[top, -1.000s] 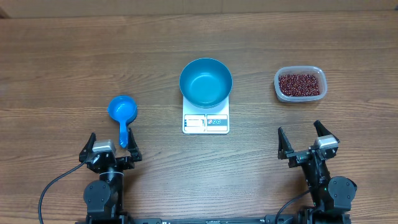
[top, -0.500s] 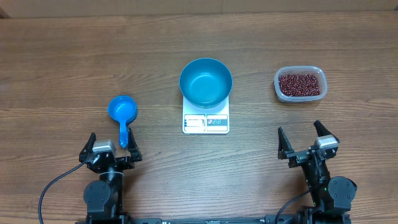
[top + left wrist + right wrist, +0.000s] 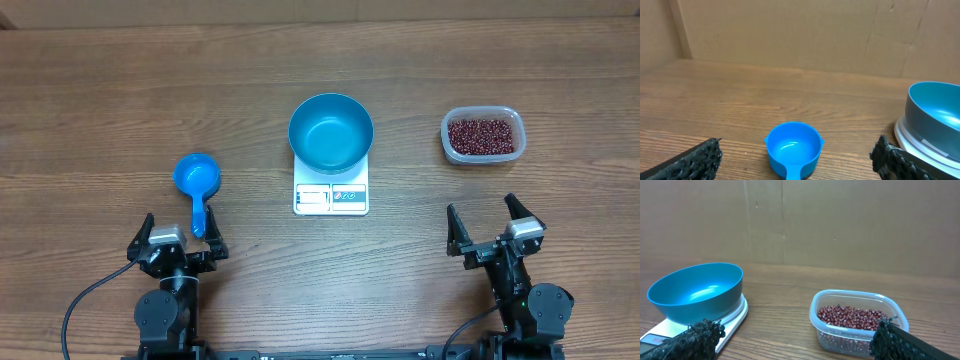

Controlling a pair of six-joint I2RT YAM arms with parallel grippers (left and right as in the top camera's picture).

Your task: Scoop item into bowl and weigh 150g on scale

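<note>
Teal bowl (image 3: 331, 131) sits empty on the white scale (image 3: 331, 197) at the middle of the wooden surface (image 3: 100, 100), covering the plate and leaving the display strip showing along the near edge. Red-brown beans (image 3: 484, 135) fill a clear tub (image 3: 447, 140) off to the right of the scale, well apart from it and a little farther back. On the other side lies a bright blue scoop (image 3: 196, 180), cup upward and empty, with its handle pointing toward the near edge. The left claw (image 3: 180, 228) stands wide open at that edge and grips nothing; from above, the end of the scoop's handle reaches in between its fingers, closer to the right one, and whether it touches cannot be told. The right claw (image 3: 481, 208) is spread just as wide and holds nothing, well above the surface, with the tub ahead of it and the bowl off to its left.
</note>
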